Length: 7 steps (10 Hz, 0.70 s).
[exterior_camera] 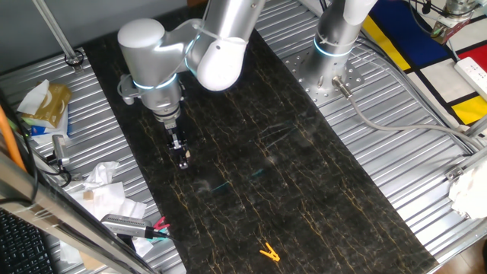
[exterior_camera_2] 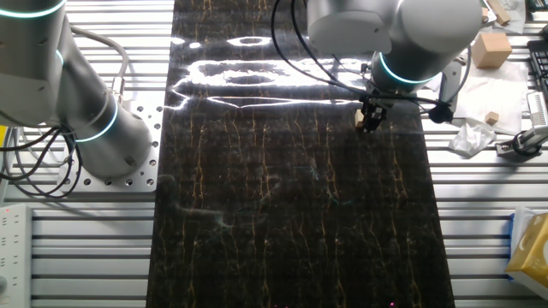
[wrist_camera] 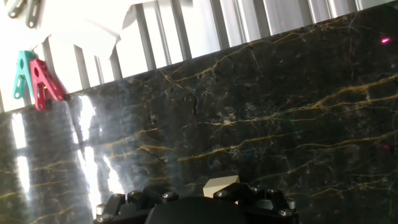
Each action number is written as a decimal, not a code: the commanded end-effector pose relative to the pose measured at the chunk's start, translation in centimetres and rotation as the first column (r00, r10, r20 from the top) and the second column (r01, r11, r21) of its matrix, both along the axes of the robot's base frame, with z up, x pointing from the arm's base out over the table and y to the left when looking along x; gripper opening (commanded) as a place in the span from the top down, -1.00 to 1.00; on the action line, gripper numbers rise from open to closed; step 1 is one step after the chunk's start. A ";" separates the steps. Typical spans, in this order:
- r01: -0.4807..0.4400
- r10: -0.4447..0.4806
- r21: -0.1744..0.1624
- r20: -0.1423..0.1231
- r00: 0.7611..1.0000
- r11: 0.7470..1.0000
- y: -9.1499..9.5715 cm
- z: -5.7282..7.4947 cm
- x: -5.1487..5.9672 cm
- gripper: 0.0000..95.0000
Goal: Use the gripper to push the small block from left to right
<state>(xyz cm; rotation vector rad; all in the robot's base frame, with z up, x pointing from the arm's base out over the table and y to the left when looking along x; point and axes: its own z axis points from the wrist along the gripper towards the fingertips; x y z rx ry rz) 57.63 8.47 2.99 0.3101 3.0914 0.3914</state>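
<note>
Pincer (exterior_camera_2: 370, 122) stands low over the dark worktop (exterior_camera_2: 291, 222), near its edge, with the small block (exterior_camera_2: 360, 120) touching its tip. Fingers apart or together: apart. Judgement: contact made; nearly the whole push across remains.

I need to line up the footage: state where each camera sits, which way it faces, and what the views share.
One fixed view: high, looking down the dark mat; arm and gripper show.
The other fixed view: high, opposite side; gripper beside the small block.
Hand view: on the hand, looking along the fingers; block at the bottom edge.
Shared: mat, gripper.
</note>
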 end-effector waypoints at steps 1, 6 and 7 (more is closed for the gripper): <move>0.003 -0.003 0.004 -0.001 1.000 1.000 0.1 0.1 0.0 -0.60; 0.011 -0.011 0.010 -0.001 1.000 1.000 0.5 0.4 0.3 -0.60; 0.009 -0.009 0.009 -0.001 1.000 1.000 0.5 0.4 0.3 -0.60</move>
